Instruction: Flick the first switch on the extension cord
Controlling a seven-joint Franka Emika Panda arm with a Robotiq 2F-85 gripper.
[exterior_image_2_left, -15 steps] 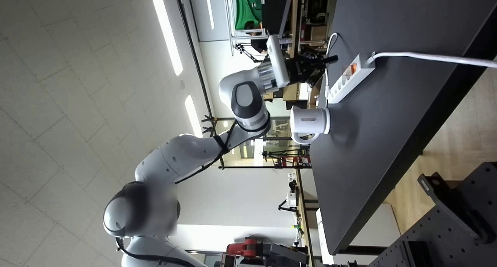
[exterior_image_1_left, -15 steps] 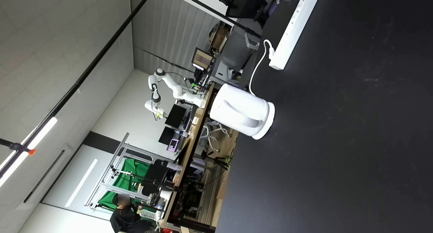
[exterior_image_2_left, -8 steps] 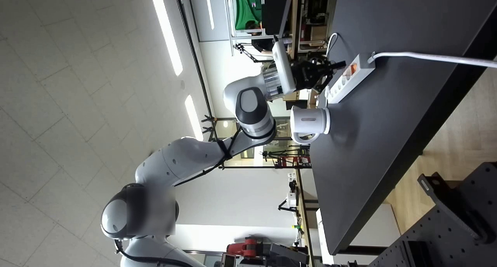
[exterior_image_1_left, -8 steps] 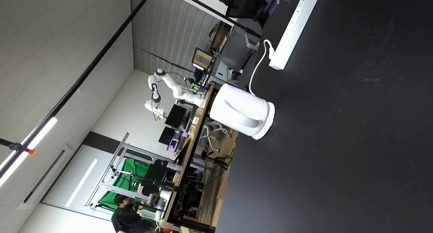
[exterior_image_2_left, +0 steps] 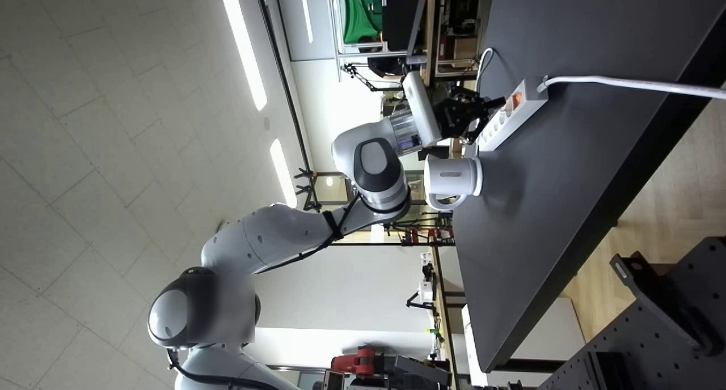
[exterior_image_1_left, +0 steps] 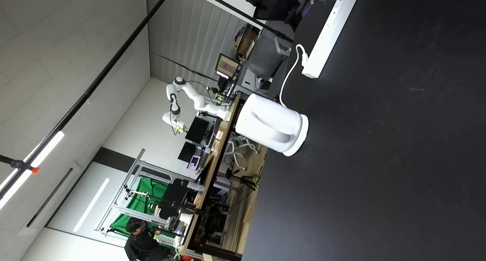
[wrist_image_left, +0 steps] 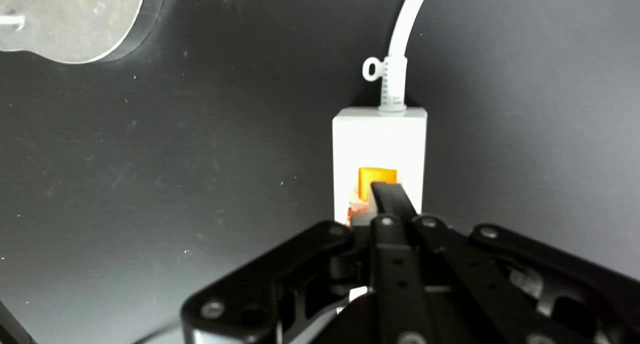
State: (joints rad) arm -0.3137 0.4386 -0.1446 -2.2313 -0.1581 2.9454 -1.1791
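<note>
The extension cord is a long white power strip on the dark table, seen in an exterior view (exterior_image_1_left: 330, 37), an exterior view (exterior_image_2_left: 522, 113) and the wrist view (wrist_image_left: 380, 136). An orange switch (wrist_image_left: 376, 175) sits near its cable end, and shows in an exterior view (exterior_image_2_left: 516, 100). My gripper (exterior_image_2_left: 501, 102) points down at the strip beside the switch. In the wrist view the gripper (wrist_image_left: 387, 191) is shut and empty, its fingertips overlapping the near part of the switch. I cannot tell whether they touch it. The strip's sockets are mostly hidden behind the fingers there.
A white kettle (exterior_image_1_left: 271, 124) stands near the strip's far end, also seen in an exterior view (exterior_image_2_left: 452, 176). A thick white cable (exterior_image_2_left: 629, 84) runs from the strip over the table edge. A round metallic object (wrist_image_left: 75, 19) lies at the wrist view's upper left.
In an exterior view the arm and gripper have moved right and down in the picture, bringing the fingertips closer to the strip and its orange switch. The strip and kettle have not moved.
</note>
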